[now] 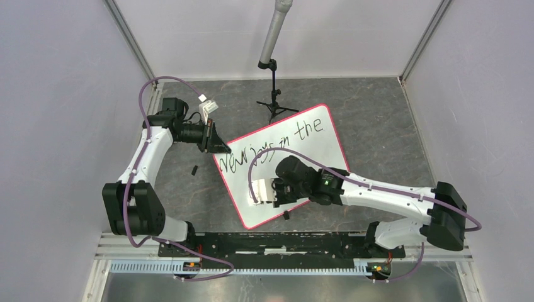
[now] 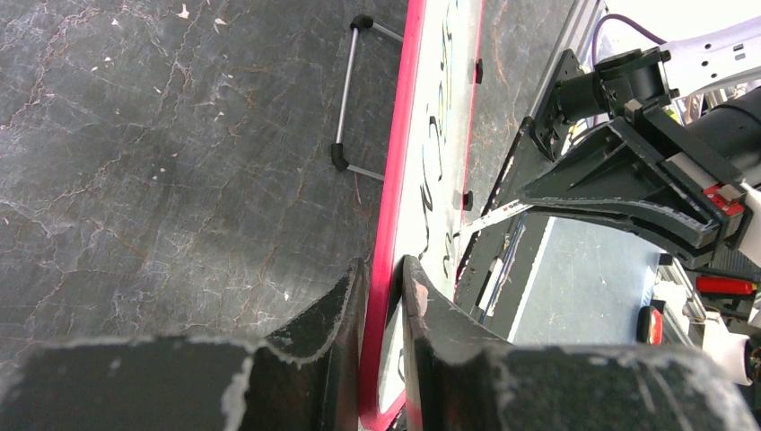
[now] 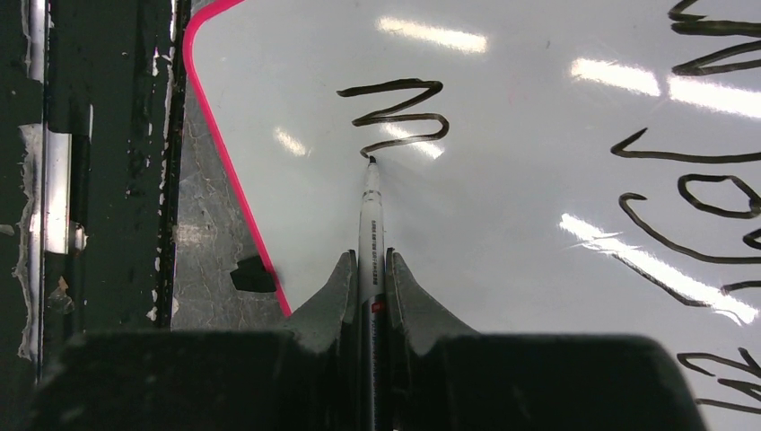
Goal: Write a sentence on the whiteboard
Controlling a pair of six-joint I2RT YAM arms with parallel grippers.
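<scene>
Two lines of the sentence (image 1: 277, 141) are what you have on the whiteboard (image 1: 327, 148). The upper one reads "new joys in the". The lower one, as far as your right wrist view shows, is only a zigzag squiggle. The board is held up at a tilt over the dark, marbled grey table (image 1: 378, 126), turned so that its long axis climbs from lower left to upper right in your top view. The writing slants up the same way. It is a smooth, glossy white rectangle with rounded corners and a thin pink-red rim, and ceiling lights show as bright bars on it. A small black clip (image 3: 251, 274) sits just outside the rim.

Your left gripper (image 2: 384, 269) is closed on the whiteboard's rim at its upper-left end, one worn black finger on either side of the pink edge.

Your right gripper (image 3: 371, 260) is clamped on a marker (image 3: 371, 215), a slim pale barrel with fine print along it. In your right wrist view its long axis runs straight up out of the fingers, with the tip pointing away from the wrist. The dark tip touches the board at the tail of the squiggle, near the board's lower-left rim and below the first line of writing.

A thin black tripod (image 1: 275, 104) stands on the table beyond the board's far edge.
</scene>
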